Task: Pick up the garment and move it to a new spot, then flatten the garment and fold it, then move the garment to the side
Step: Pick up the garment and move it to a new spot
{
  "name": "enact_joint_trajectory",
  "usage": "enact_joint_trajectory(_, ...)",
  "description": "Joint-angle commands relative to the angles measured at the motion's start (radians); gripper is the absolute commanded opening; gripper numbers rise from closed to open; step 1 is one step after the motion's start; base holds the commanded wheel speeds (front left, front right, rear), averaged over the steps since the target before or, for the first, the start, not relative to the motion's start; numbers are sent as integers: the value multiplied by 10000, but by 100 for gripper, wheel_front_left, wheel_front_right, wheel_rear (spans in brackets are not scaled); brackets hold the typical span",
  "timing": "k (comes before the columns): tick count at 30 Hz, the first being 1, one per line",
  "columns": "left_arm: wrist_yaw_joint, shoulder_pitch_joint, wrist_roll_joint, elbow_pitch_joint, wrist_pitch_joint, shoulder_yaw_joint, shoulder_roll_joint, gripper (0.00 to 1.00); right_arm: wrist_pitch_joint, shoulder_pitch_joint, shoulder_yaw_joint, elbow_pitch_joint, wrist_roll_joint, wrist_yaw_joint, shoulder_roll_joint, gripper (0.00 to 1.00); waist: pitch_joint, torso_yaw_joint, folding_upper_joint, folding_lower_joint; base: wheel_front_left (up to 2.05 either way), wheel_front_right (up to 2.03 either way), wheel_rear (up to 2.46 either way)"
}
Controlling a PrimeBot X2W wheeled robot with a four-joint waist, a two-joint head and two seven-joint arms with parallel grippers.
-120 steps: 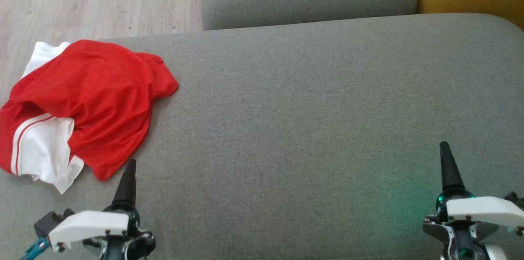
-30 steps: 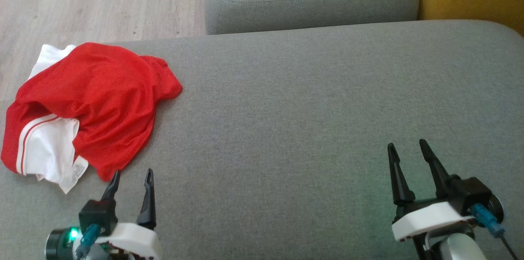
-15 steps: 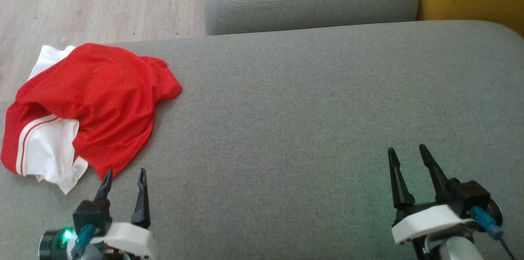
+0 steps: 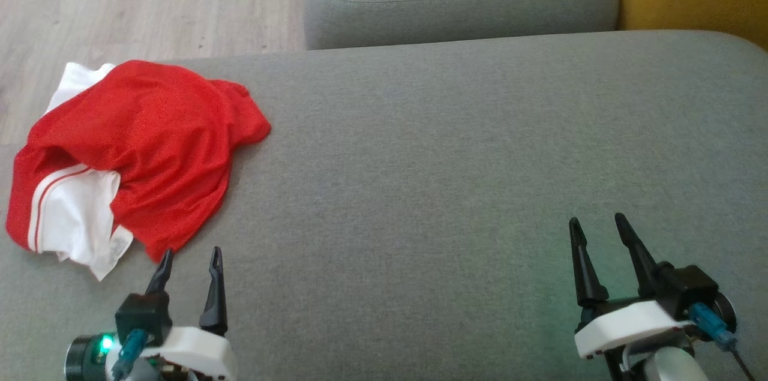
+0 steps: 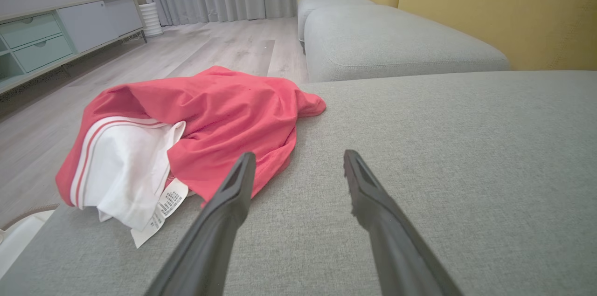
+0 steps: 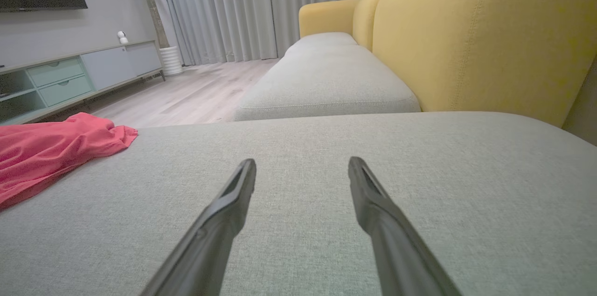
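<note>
- You see the crumpled red-and-white garment [image 4: 156, 141] lying at the left end of the grey sofa cushion [image 4: 450, 189], its white part and care label [image 5: 164, 203] toward the robot.
- Your left end effector [image 4: 192, 251] sits just beside the garment's near red hem, fingers spread, holding nothing.
- Your right end effector [image 4: 597, 219] hovers well apart over bare cushion, fingers likewise spread and empty.

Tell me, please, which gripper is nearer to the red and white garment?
Left. The left gripper sits open at the near edge of the garment; the right gripper is open far across the grey cushion.
</note>
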Motion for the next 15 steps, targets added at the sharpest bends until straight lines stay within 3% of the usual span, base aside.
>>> enact_joint_trajectory(1,56,-312,-108,-353,-120,339,103,100,-136,-236,217,-325,10,-7,-68,100,3,130,0,0,0,0,0)
enact_joint_trajectory(5,68,-388,-138,-352,-105,278,74,100,-136,-220,278,-390,1,-7,-72,100,-13,666,0,0,0,0,0)
enact_joint_trajectory(15,127,-128,-377,-360,-84,351,115,100,-136,-251,615,-312,33,-7,-79,100,-135,2755,0,0,0,0,0)
